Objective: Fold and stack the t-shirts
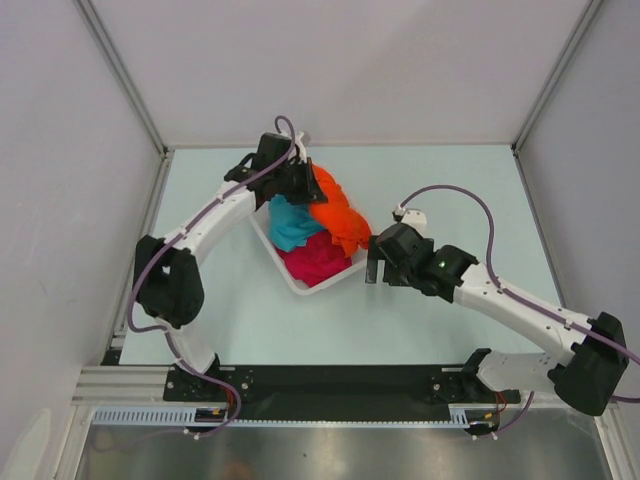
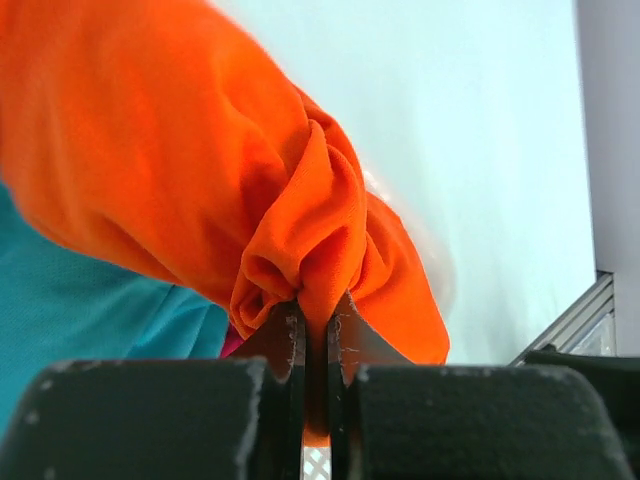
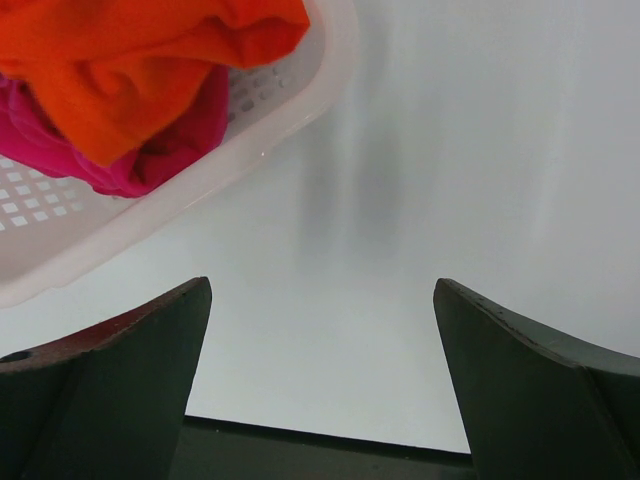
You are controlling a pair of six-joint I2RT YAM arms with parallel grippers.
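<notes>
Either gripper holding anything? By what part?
Left gripper pinches a bunched fold of the orange t-shirt; hem or sleeve, cannot tell. Right gripper is open, empty.

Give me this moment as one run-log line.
left fingers: shut on orange shirt | right fingers: open, empty, beside basket | teal shirt, pink shirt: in basket

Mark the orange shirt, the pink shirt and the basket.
orange shirt (image 2: 300, 220), left wrist view, bunched fold.
pink shirt (image 3: 180, 140), right wrist view, lower bulge.
basket (image 3: 305, 95), right wrist view, rim.
</notes>
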